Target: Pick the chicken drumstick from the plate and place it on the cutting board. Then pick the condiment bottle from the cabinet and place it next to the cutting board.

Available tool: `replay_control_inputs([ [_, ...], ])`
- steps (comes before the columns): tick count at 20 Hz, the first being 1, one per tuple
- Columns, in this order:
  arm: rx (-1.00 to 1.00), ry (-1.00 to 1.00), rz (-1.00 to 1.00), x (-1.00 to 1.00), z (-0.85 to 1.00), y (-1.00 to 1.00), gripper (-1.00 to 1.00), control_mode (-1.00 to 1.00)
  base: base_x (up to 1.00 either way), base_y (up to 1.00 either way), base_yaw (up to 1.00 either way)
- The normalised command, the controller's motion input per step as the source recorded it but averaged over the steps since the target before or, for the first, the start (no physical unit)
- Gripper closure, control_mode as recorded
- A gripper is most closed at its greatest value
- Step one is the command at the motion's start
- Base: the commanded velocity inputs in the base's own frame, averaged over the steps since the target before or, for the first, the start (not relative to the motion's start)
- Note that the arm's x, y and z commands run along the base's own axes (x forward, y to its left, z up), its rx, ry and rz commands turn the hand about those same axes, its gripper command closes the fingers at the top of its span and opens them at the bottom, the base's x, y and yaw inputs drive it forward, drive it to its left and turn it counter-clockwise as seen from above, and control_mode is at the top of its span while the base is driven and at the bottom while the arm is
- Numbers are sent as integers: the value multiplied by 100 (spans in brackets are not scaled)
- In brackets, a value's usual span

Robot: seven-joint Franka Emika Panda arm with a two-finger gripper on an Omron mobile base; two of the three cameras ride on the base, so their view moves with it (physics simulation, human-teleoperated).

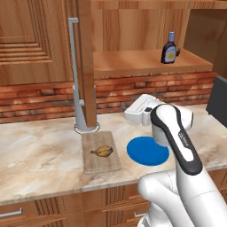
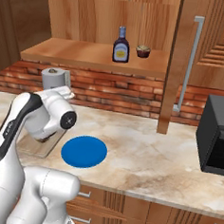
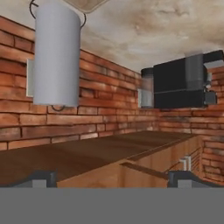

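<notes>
The golden-brown chicken drumstick (image 1: 103, 151) lies on the light wooden cutting board (image 1: 100, 152), left of the bare blue plate (image 1: 147, 150). The board's edge (image 2: 40, 148) peeks out from behind my arm, with the plate (image 2: 84, 151) beside it. The dark condiment bottle (image 1: 169, 48) stands upright on the open cabinet shelf (image 1: 133, 62), and appears again in the right base view (image 2: 121, 45). My gripper (image 3: 113, 179) is open and holds nothing. It is raised above the counter behind the plate and faces the brick wall, below the shelf.
The open cabinet door (image 1: 84, 62) with its long grey handle (image 1: 74, 66) hangs over the board's far end. A grey roll holder (image 2: 53, 78) stands at the wall. A small dark cupcake-like thing (image 2: 143, 51) sits by the bottle. A black appliance (image 2: 219, 136) occupies the counter's right.
</notes>
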Motion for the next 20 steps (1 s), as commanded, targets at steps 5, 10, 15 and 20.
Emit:
replay_control_inputs([
  [5, 3, 0, -5, 0, 39, -14, -100, -100, 0, 0, 0],
  [10, 1, 0, -7, 0, 39, -13, -100, -100, 0, 0, 0],
  [15, 0, 0, -7, 0, 34, -15, -100, -100, 0, 0, 0],
  [20, 0, 0, -7, 0, 27, -19, -100, -100, 0, 0, 0],
])
